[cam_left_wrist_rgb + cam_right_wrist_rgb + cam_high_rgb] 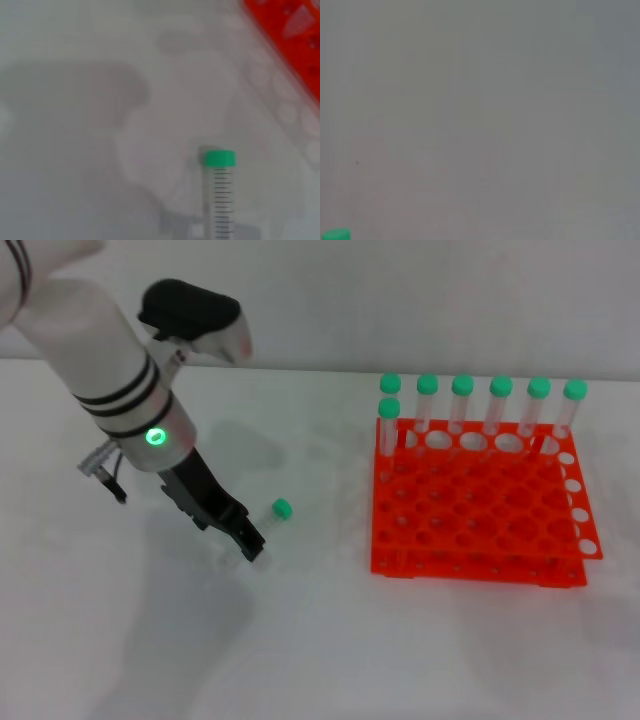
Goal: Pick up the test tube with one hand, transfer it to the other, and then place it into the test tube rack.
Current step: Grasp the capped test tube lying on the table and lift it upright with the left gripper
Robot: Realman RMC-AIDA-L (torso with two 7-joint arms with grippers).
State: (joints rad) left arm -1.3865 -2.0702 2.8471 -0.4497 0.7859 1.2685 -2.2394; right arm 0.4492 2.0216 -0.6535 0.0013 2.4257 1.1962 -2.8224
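A clear test tube with a green cap (pixel 281 508) lies on the white table, left of the rack. My left gripper (pixel 247 540) is still coming down above it, open, and the cap sticks out toward the rack. The left wrist view shows the same tube (pixel 220 200) close up, cap pointing away. The orange test tube rack (pixel 480 515) stands at the right, and its corner shows in the left wrist view (pixel 290 45). My right gripper is out of view; its wrist view shows only bare surface and a bit of green cap (pixel 335 234).
Several green-capped tubes (pixel 500 405) stand upright in the rack's back row, with one more (pixel 389 425) just in front at its left end. The table (pixel 320 640) is white, with a wall behind it.
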